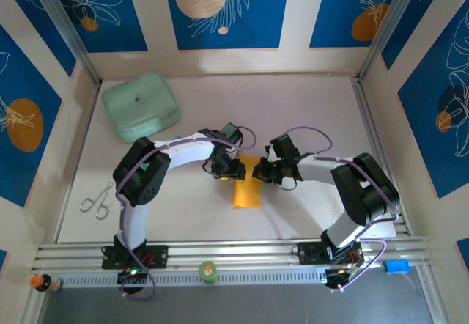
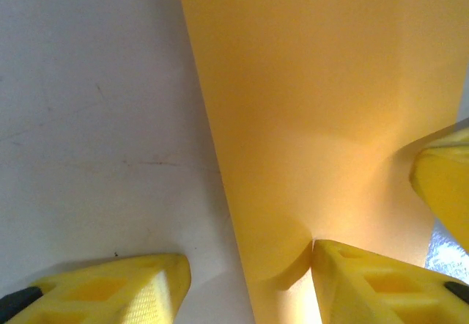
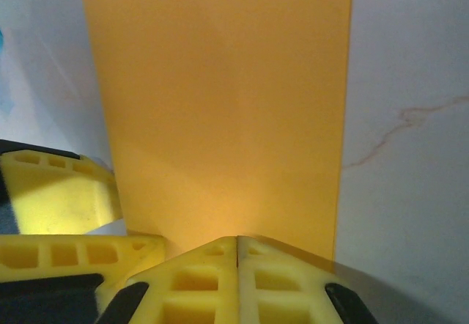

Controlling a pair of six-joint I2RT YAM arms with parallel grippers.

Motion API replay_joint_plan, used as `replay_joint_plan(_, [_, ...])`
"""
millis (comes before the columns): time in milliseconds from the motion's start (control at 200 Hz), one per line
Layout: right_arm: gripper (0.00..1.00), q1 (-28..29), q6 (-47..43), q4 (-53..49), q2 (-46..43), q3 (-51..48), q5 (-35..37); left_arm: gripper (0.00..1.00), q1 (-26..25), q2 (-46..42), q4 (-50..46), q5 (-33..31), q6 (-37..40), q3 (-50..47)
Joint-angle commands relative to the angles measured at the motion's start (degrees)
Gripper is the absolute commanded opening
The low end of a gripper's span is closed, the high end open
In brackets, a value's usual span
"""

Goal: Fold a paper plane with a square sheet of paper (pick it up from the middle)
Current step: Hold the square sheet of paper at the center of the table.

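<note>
At the far left of the table [image 1: 308, 111] sit a mint-green box [image 1: 141, 106] and a pair of scissors [image 1: 97, 199], both well apart from the work and playing no part in it. Further in, the left claw [image 1: 229, 168] is low over the table with its jaws about half open. In its wrist view [image 2: 249, 256] one finger rests on bare table and the other meets the left side of the square sheet of paper [image 1: 247, 190], which curls up a little against that finger. The claw holds nothing. The orange-yellow paper lies in the middle of the table between the two claws. From above it reads as a tall narrow rectangle rather than a square, and a faint line runs down it in the right wrist view [image 3: 227, 111], so it has probably been folded once, though I cannot be sure. On the right, the right claw [image 1: 262, 171] is shut, its fingertips pressed together over the middle of the paper [image 3: 237, 247]. Whether they pinch the paper or only press on it cannot be told. No pointed nose, angled corners or wings show, so by my reading the job is at an early stage with nearly all the folds left.
</note>
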Motion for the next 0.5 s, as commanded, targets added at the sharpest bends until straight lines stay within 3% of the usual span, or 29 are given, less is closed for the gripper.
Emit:
replay_joint_plan(0, [0.00,0.49,-0.50,0.42,1.70,-2.31,0.82,0.55,0.26,5.44,3.56,-3.73,1.06,-1.75])
replay_joint_plan(180, [0.00,0.08,-5.10,2.53,2.98,-4.93,3.55,0.55,0.25,4.39,4.34,-3.07,-0.06,-2.11])
replay_joint_plan(495, [0.00,-2.06,-19.87,4.44,5.08,-1.95,-2.64,0.63,0.76,-8.80,6.06,-7.66,-3.86,-5.17])
